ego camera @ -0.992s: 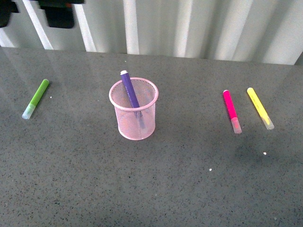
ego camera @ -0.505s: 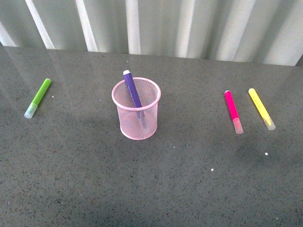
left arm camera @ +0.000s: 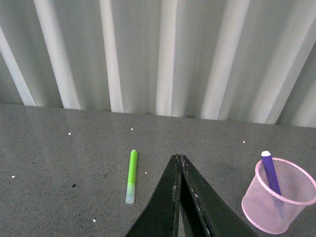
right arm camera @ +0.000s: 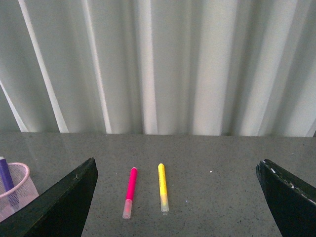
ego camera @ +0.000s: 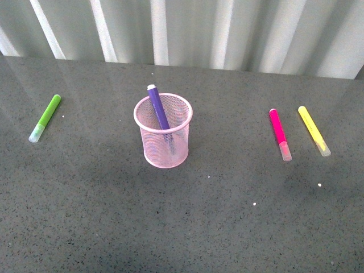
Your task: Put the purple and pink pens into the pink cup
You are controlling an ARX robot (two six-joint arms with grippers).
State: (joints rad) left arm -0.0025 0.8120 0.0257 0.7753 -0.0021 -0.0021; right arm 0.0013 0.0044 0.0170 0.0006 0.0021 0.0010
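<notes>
The dark purple marker (ego camera: pixel 156 105) leans inside the round pale-pink wire-mesh cup (ego camera: pixel 153 149), which stands left of the middle of the grey speckled worktop (ego camera: pixel 182 227), so half the job looks done. The magenta pink marker (ego camera: pixel 278 128) lies flat towards the right edge, beside the yellow marker (ego camera: pixel 311 128) but not touching it. The right gripper (right arm camera: pixel 177 167) faces that pair, spread wide and empty, likely readied for the pink one. The left gripper (left arm camera: pixel 178 160) is pinched closed on nothing, moving near the unwanted lime-green marker (left arm camera: pixel 131 173).
</notes>
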